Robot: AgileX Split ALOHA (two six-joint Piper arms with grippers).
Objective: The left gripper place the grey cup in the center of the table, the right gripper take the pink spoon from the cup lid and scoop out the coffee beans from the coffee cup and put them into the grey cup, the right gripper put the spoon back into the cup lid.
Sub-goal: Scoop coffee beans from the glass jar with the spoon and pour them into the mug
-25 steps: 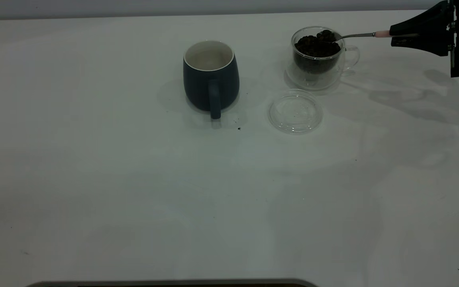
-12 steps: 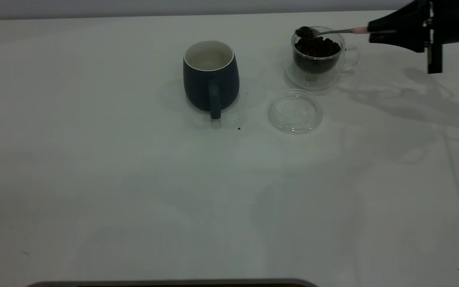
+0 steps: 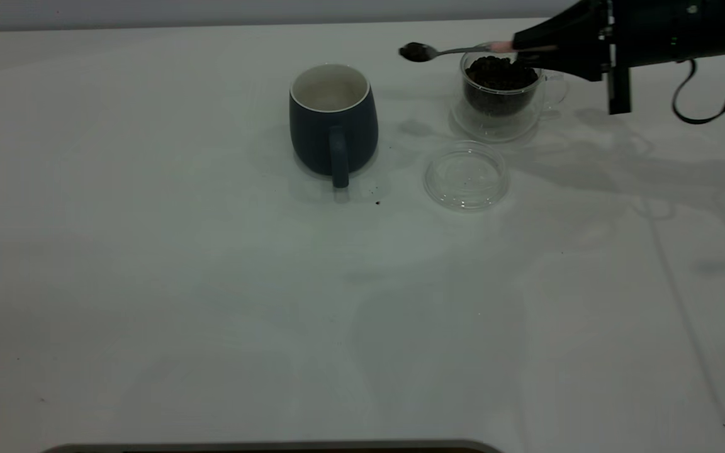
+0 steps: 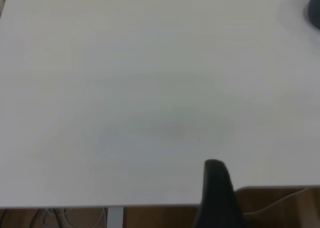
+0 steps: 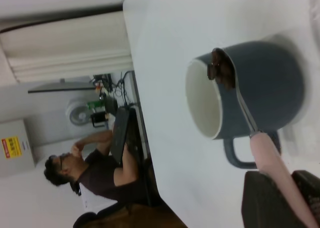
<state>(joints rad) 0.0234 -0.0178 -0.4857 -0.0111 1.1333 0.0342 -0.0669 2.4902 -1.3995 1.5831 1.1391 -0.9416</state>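
Note:
The grey cup (image 3: pixel 333 119) stands upright near the middle of the table (image 3: pixel 211 283), its handle toward the front. My right gripper (image 3: pixel 522 45) is shut on the pink spoon (image 3: pixel 457 50) by its handle, above the coffee cup (image 3: pixel 500 94), which is full of coffee beans (image 3: pixel 501 70). The spoon's bowl carries beans and hangs in the air between the two cups. In the right wrist view the loaded pink spoon (image 5: pixel 240 103) lines up with the grey cup's (image 5: pixel 260 88) rim. The cup lid (image 3: pixel 466 175) lies empty in front of the coffee cup. My left gripper (image 4: pixel 216 188) sits parked at the table's edge.
A few dark specks (image 3: pixel 377 202) lie on the table near the grey cup's handle. A black cable (image 3: pixel 708 94) dangles under the right arm. A person (image 5: pixel 95 173) sits beyond the table's far side in the right wrist view.
My right gripper lifted the spoon with beans out of the coffee cup and carried it left, toward the grey cup. Cups and lid stayed put.

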